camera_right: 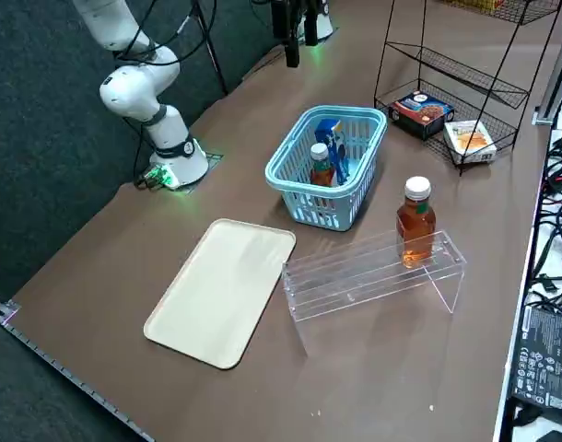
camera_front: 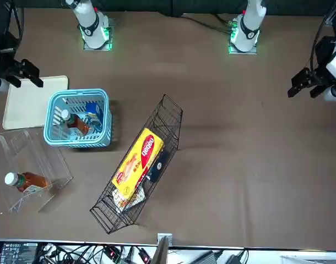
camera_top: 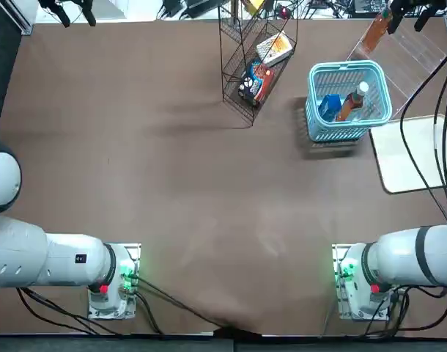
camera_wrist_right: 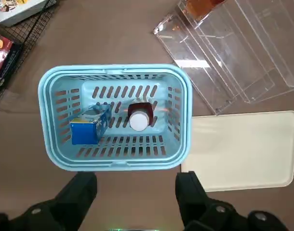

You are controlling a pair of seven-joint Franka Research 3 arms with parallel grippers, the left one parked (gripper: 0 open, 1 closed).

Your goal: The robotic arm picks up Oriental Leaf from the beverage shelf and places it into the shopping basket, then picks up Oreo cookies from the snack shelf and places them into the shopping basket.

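Observation:
The turquoise shopping basket stands on the brown table beside the clear acrylic beverage shelf. Inside it the Oriental Leaf bottle stands upright with its white cap up, and the blue Oreo cookies pack lies next to it. Both also show in the basket from overhead: the Oriental Leaf and the Oreo cookies. My right gripper hovers above the basket's near rim, open and empty. The black wire snack shelf stands left of the basket.
A second tea bottle stands on the acrylic shelf. The wire rack holds a yellow-white pack and a dark red-blue pack. A cream tray lies flat next to the basket and the shelf.

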